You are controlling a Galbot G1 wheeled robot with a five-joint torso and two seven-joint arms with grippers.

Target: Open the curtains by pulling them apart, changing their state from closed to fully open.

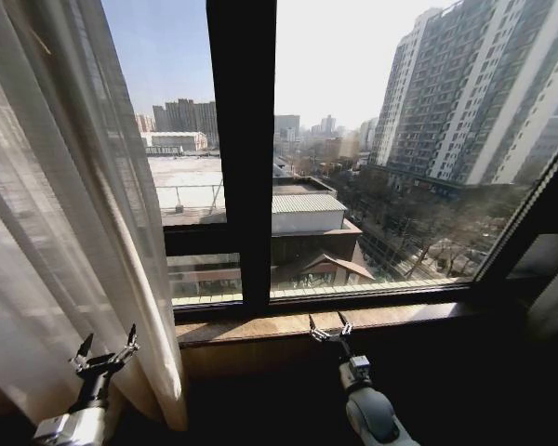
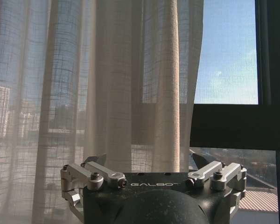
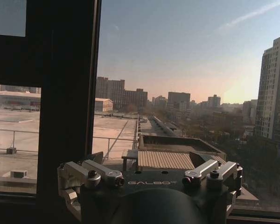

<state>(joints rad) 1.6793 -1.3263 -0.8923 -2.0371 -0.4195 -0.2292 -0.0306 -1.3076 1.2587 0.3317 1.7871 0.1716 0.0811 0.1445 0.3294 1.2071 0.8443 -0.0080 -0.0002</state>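
Observation:
One sheer white pleated curtain [image 1: 65, 232] hangs gathered at the left of the window, its free edge reaching down beside the dark centre post. The glass to its right is uncovered. My left gripper [image 1: 107, 356] is open low in front of this curtain's lower folds, holding nothing. In the left wrist view the curtain [image 2: 107, 84] hangs just ahead of the open left gripper [image 2: 148, 163]. My right gripper [image 1: 330, 327] is open at the window sill, right of the post. In the right wrist view the right gripper [image 3: 147, 161] faces bare glass with nothing between its fingers.
A thick dark window post [image 1: 242, 149] splits the glass, with a crossbar low on the left pane. A wooden sill [image 1: 288, 325] runs under the window. A dark slanted frame [image 1: 530, 223] closes the right side. City buildings lie outside.

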